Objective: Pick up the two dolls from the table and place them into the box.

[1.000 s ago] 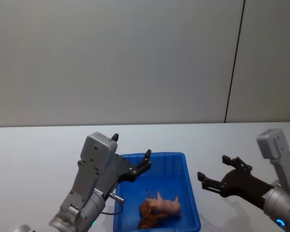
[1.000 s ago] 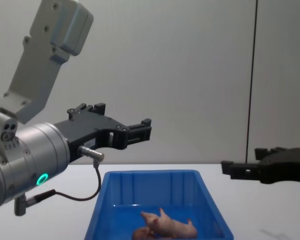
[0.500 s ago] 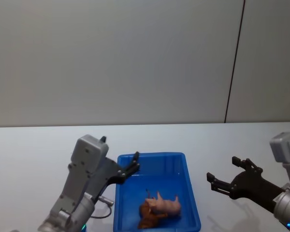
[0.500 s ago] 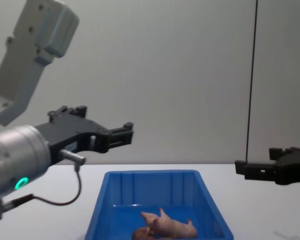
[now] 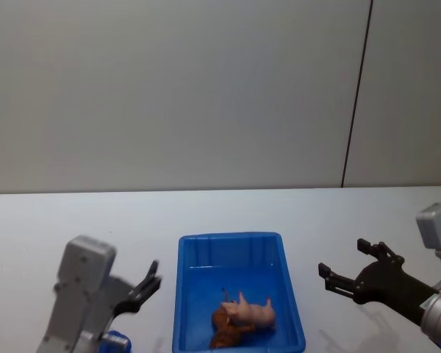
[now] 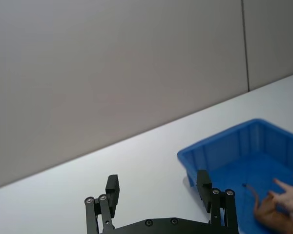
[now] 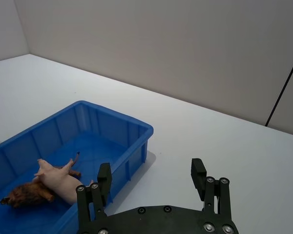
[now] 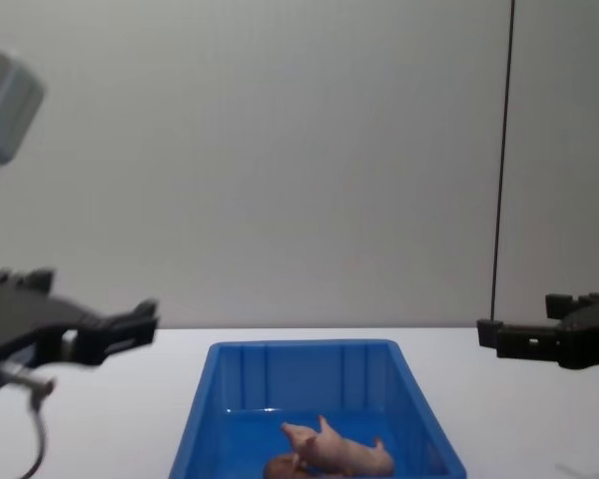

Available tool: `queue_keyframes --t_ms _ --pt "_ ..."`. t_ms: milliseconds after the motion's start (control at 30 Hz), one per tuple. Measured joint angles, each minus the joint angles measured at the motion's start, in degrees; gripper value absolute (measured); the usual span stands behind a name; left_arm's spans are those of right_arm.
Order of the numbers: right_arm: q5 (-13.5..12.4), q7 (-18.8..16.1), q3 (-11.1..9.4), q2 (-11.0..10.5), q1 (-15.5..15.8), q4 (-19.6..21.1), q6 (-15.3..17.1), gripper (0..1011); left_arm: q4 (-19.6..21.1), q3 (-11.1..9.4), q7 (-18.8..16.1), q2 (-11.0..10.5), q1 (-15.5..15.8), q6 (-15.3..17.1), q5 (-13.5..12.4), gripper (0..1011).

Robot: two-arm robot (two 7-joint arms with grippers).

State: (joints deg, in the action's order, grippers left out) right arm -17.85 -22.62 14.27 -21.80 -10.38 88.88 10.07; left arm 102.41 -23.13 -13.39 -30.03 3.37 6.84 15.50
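Now the left gripper (image 5: 148, 285) has pulled back from above the box (image 5: 239, 242) to the table (image 5: 59, 220) at its left, jaws open and empty. The right gripper (image 5: 345, 268), also open and empty, has retreated a little. Both dolls, the pig (image 5: 251, 312) and the brown animal (image 5: 223, 329), lie touching inside the box, so the task looks finished.

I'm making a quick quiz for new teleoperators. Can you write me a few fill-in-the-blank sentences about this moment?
1. The pink pig and the brown animal both lie inside the ____.
2. The left gripper hovers off the box's left side with its fingers ____.
3. The right gripper, off the box's right side, holds ____.
4. The two figurines lie ____ each other.

Missing words: box; open; nothing; against
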Motion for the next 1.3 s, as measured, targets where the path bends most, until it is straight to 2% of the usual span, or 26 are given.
queue_keyframes --t_ms 100,233,500,800,1067,1300 --pt "0.0 0.0 0.0 0.0 0.1 0.0 0.0 1001 1.1 0.4 -2.9 -1.8 -3.0 0.2 2.1 1001" --pt "-0.1 0.0 0.0 -0.1 0.1 0.1 -0.1 1001 1.4 0.7 -4.7 -2.9 -5.3 -0.1 4.0 1001" --pt "-0.1 0.1 -0.1 -0.2 0.2 0.1 -0.1 1001 0.5 0.9 -5.4 -3.9 -8.3 -1.8 6.6 1001" --pt "-0.2 0.1 -0.1 -0.2 0.2 0.2 -0.2 1001 -2.8 0.9 -2.1 -3.3 -9.2 -3.8 8.1 1001" --pt "-0.2 0.1 -0.1 -0.2 0.3 0.2 -0.2 1001 -6.8 0.9 1.9 -2.0 -8.5 -5.5 8.5 1001" --pt "-0.2 0.1 -0.1 -0.2 0.3 0.2 -0.2 1001 -9.7 1.1 3.8 -1.0 -7.7 -6.4 8.6 1001"
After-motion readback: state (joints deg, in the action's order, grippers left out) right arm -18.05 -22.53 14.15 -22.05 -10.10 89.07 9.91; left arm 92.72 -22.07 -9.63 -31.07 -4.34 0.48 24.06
